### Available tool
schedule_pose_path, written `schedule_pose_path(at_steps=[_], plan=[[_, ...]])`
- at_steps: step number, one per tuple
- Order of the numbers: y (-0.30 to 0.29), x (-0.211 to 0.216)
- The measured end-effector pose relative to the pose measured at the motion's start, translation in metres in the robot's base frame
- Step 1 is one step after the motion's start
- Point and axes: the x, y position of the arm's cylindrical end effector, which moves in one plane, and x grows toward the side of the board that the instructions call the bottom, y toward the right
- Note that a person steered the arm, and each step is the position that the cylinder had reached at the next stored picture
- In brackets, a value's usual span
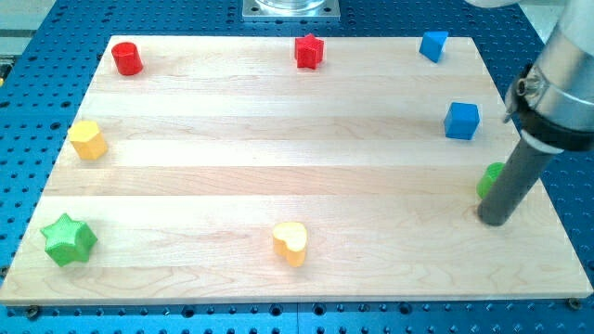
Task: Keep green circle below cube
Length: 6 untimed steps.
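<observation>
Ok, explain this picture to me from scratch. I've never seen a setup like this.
One camera looks down at a wooden board on a blue perforated table. The grey and dark rod at the view's right is a robot arm's pushing stick. It holds nothing; my tip only slides blocks around. It stands right beside the green circle, partly hiding it. Above that sits a blue cube, with another blue block higher up. Also there: red cylinder, red star, yellow block, green star, yellow heart.
</observation>
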Motion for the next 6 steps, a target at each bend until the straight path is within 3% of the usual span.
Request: schedule_pose_path(at_steps=[1,2,4,5,6], plan=[[0.011,-0.033],[0.046,-0.035],[-0.006,-0.062],[0.017,-0.065],[0.047,-0.118]])
